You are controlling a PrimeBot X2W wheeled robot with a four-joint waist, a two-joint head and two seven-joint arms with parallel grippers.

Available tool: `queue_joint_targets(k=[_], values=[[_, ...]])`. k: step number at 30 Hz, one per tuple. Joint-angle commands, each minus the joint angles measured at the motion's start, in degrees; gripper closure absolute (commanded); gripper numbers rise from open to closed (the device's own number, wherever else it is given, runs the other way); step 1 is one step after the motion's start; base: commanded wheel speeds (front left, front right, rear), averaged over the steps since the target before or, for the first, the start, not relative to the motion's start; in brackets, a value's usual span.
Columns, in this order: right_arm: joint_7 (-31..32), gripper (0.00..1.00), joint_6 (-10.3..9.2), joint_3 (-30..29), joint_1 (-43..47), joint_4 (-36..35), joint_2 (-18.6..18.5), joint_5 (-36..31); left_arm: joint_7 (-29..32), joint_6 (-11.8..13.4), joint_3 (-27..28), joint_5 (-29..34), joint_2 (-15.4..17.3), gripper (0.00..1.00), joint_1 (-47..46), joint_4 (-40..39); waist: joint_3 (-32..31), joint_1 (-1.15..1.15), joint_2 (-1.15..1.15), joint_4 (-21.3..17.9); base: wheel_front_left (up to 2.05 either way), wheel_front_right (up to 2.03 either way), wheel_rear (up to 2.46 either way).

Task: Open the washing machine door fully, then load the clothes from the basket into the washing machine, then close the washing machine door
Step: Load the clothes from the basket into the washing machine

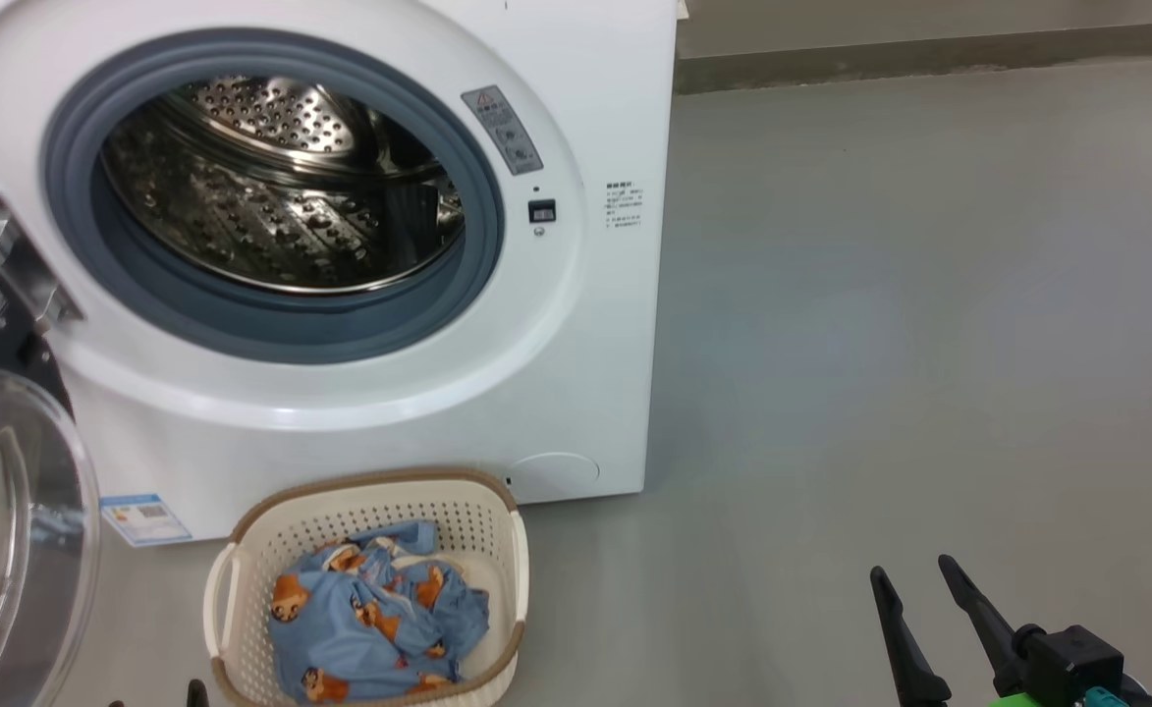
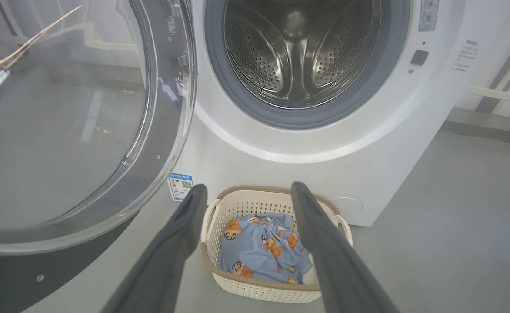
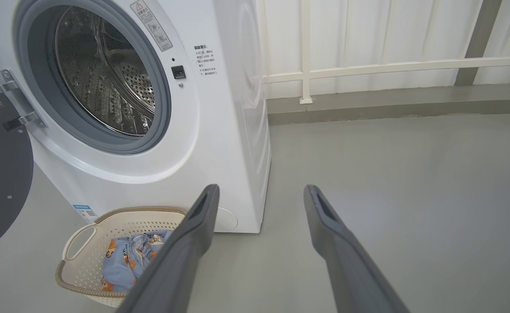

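The washing machine (image 1: 595, 324) stands on the grey floor (image 1: 880, 344) with its round opening uncovered, so the grey rubber gasket (image 1: 271, 324) and the perforated steel drum (image 1: 291, 196) show plainly. The washing machine door (image 1: 6, 530) is swung out on the metal hinge (image 1: 16, 260) at the left side of the opening. Its clear domed glass and dark ring stand well away from the front panel, at the left edge of the head view. The basket (image 1: 369, 481) sits on the floor just in front of the machine's lower panel, below the opening and a little to the right of the small blue label (image 1: 143, 517). The clothes (image 1: 369, 619) lie crumpled inside the basket, light blue cloth with orange-brown cartoon faces, heaped toward its near side and below the rim. In the left wrist view the left hand (image 2: 249, 187) hangs above the floor in front of the basket. Its two dark fingers are spread wide with nothing between them, and the basket and the clothes show in the gap. The right hand (image 1: 909, 567) is at the lower right of the head view, over bare floor well to the right of the basket. Its fingers are also spread wide and hold nothing.
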Motion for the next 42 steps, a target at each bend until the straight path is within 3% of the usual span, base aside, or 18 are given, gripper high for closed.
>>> queue_joint_targets(k=[1, 11, 33, 42], values=[[-0.7, 0.00, 0.10, 1.4, -1.3, -1.3, -0.5, 0.2, -0.4, 0.5, 2.2, 0.3, 0.6, 0.00, -1.4, -1.1, 0.1, 0.00, 0.00, 0.0, 1.83, -1.83, 0.00], [-0.7, 0.00, 0.10, 1.4, -1.4, -1.1, -0.4, 0.2, -0.4, 0.8, 2.1, 1.0, 0.6, 0.00, -1.7, -1.3, 0.3, 0.00, 0.00, -0.1, 1.20, -1.20, 0.00], [-0.7, 0.00, 0.10, 1.8, -1.6, -0.9, -0.3, 0.5, -0.4, 0.9, 1.3, 1.4, 0.6, 0.00, -2.2, -0.5, 0.8, 0.00, 0.00, -0.2, 0.03, -0.03, 0.00], [-0.7, 0.00, 0.10, 2.1, -2.8, -1.5, -0.3, 0.5, -0.4, -0.4, -0.2, 3.1, 0.6, 0.00, -6.5, 3.6, 6.2, 0.00, 0.00, -0.9, 0.00, 0.00, 0.00]])
